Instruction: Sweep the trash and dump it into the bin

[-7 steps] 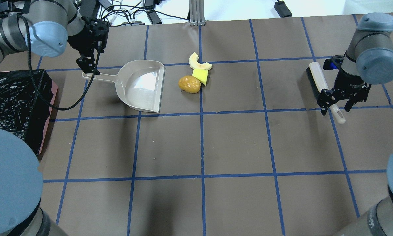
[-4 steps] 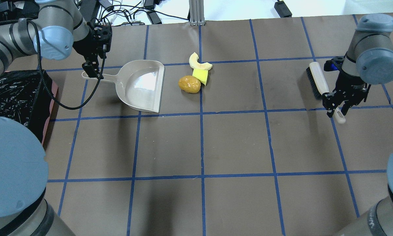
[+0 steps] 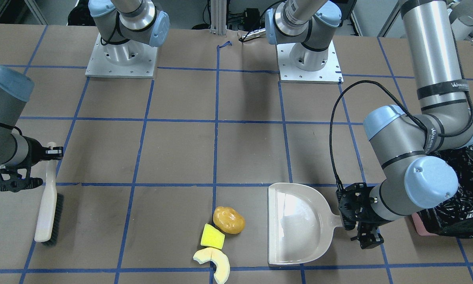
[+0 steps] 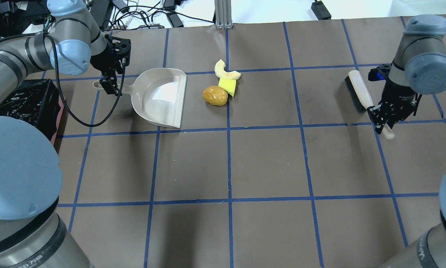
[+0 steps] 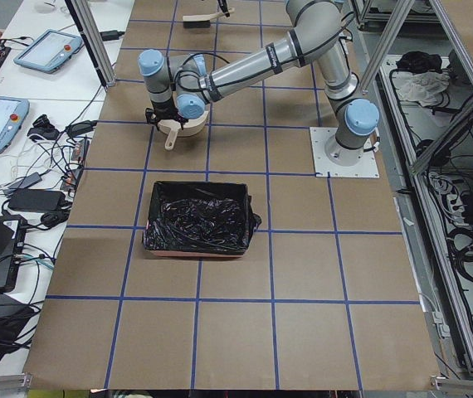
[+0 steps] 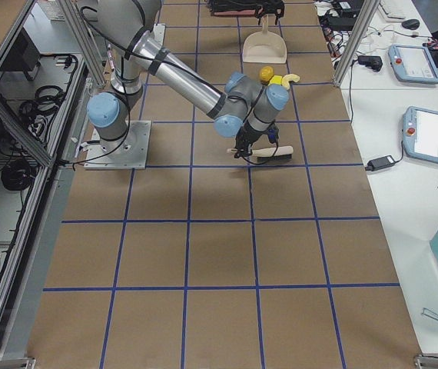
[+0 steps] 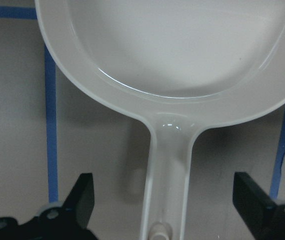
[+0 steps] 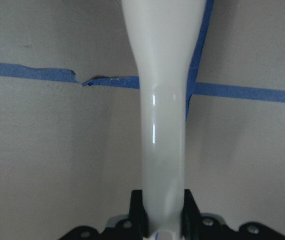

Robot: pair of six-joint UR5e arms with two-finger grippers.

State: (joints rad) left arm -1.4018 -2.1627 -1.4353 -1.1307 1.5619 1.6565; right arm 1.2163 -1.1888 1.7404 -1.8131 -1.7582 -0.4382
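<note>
The trash lies together mid-table: an orange-brown potato, a yellow sponge wedge and a pale crescent slice. Just to their left, the beige dustpan faces them with its open edge. My left gripper is open, its fingers standing wide on either side of the dustpan handle. The black-lined bin sits at the table's left edge. At the right, my right gripper is shut on the handle of the white brush, as the right wrist view confirms.
Cables and power bricks and a metal post line the far table edge. Both arm bases stand on plates on the robot's side. Blue tape lines grid the brown table cover.
My right gripper went from open around the brush handle to shut on it, and the brush shifted slightly. My left gripper moved down towards the dustpan handle.
</note>
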